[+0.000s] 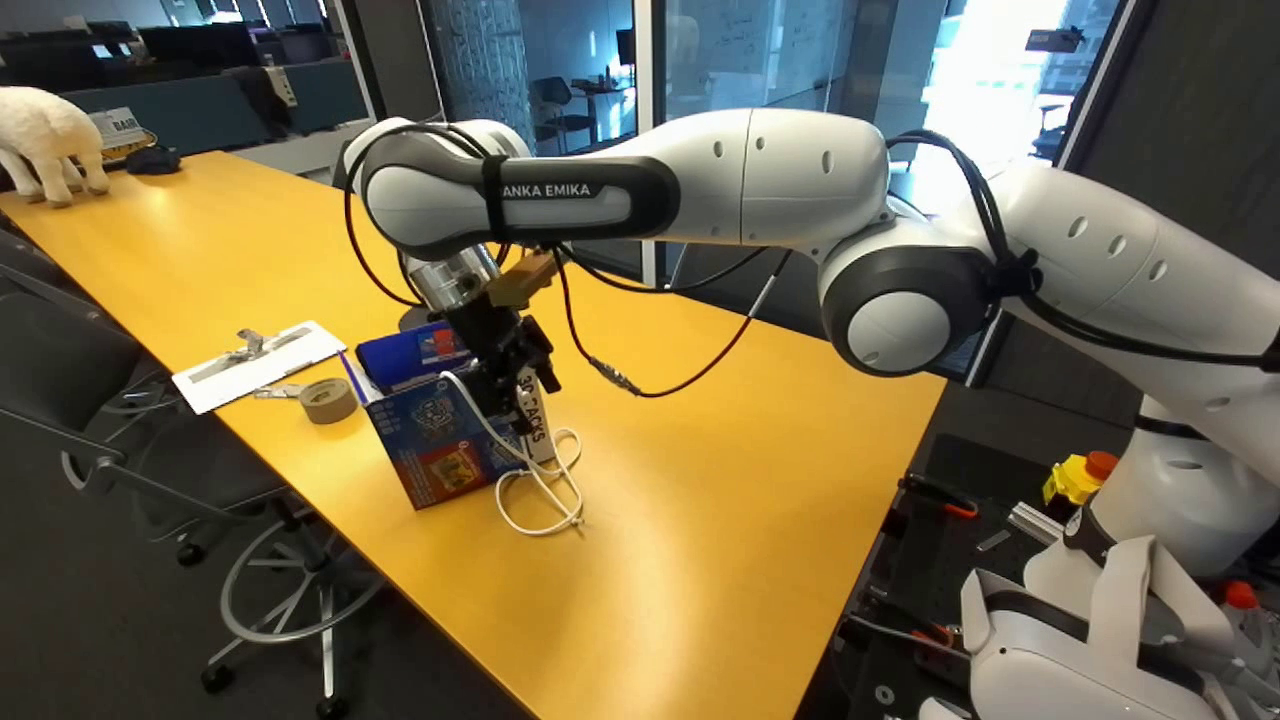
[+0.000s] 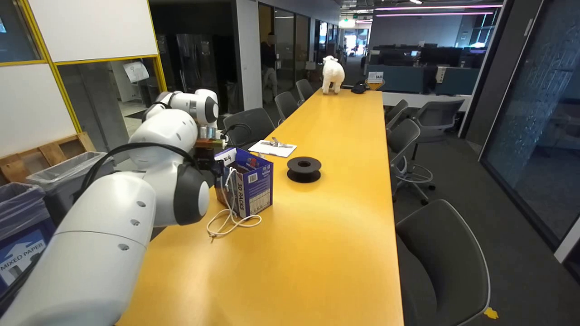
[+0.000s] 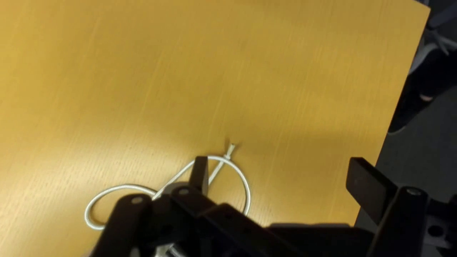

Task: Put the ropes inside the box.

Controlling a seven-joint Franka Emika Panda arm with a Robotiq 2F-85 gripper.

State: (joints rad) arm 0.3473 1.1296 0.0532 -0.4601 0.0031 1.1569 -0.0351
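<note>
Rope [image 2: 232,212] drapes over the rim of the blue printed box [image 2: 260,183] and falls in loose loops to the yellow tabletop [image 2: 294,271], as we see in both exterior views. Close by the box we find the end effector [image 3: 279,177], spread wide in the wrist view.

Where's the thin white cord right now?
In an exterior view, the thin white cord runs down from the rim of the blue printed cardboard box, its loops lying on the yellow wooden table at the box's lower right.
</note>
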